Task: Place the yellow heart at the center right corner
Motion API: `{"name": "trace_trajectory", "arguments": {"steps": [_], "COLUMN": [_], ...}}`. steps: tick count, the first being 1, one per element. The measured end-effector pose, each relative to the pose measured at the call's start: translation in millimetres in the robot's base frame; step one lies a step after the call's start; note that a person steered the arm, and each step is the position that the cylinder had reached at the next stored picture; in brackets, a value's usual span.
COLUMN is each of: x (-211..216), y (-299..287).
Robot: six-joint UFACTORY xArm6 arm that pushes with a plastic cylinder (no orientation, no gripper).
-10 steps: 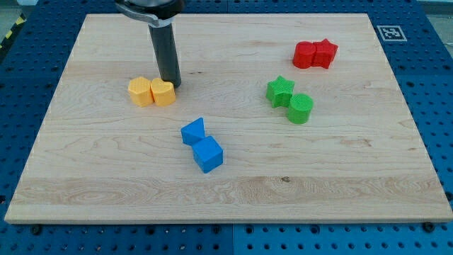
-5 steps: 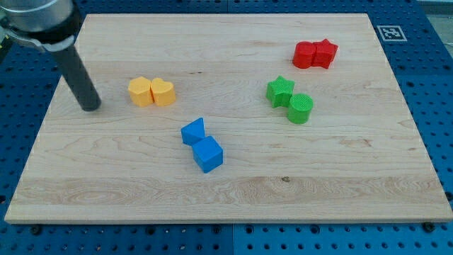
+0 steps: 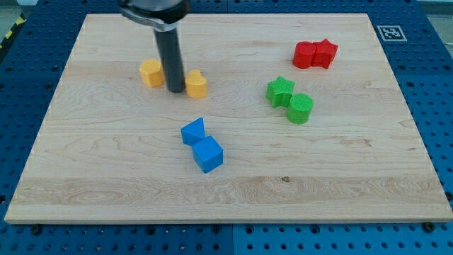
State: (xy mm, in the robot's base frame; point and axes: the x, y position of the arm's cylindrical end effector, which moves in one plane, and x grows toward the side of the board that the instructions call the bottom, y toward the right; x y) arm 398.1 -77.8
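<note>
Tip (image 3: 175,90) between yellow heart (image 3: 196,83) and orange block (image 3: 151,72) | board (image 3: 233,191) | hand: none, bare rod

Robotics lab bench: a wooden board (image 3: 233,191) is mounted on blue perforated table (image 3: 432,85), with printed marker tag (image 3: 390,32).

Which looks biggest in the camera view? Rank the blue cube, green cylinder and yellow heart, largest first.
1. blue cube, though it lies nearest the view's bottom, which may flatter it.
2. green cylinder.
3. yellow heart, beside my tip.
</note>
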Motion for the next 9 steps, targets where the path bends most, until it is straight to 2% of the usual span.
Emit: {"name": "trace_trajectory", "arguments": {"steps": [2, 5, 6, 7, 9], "x": [2.0, -54.9, -58.9, -55.7, -19.3], "y": [74.5, 130.4, 157.5, 189.1, 193.3]}}
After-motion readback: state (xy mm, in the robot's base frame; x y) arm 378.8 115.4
